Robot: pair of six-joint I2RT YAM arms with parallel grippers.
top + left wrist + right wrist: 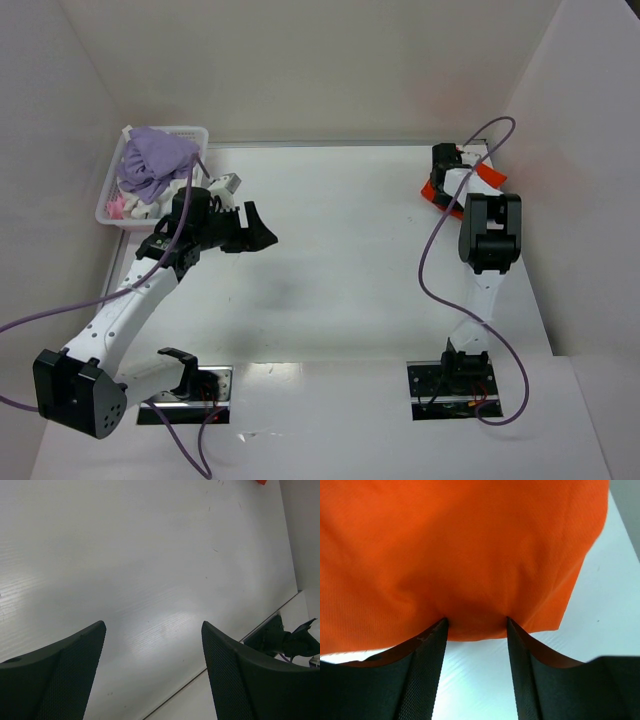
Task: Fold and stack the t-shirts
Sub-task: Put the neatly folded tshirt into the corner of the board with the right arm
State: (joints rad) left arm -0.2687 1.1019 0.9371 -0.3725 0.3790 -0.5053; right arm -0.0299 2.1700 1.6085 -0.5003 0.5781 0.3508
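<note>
A vivid orange t-shirt [491, 176] lies bunched at the far right of the table, partly hidden by my right arm. In the right wrist view the shirt [460, 550] fills the upper frame and its lower edge lies beneath the tips of my right gripper [476, 622]. The jaws stand partly apart with the cloth edge between them. In the top view my right gripper [446, 166] sits on the shirt. My left gripper [262, 232] is open and empty above the bare table at the left; its wrist view [152, 630] shows only table between the jaws.
A white lattice basket [190, 131] at the far left holds a purple garment [155, 160] and a pink one [117, 206]. White walls enclose the table on three sides. The right arm's base [282, 640] shows in the left wrist view.
</note>
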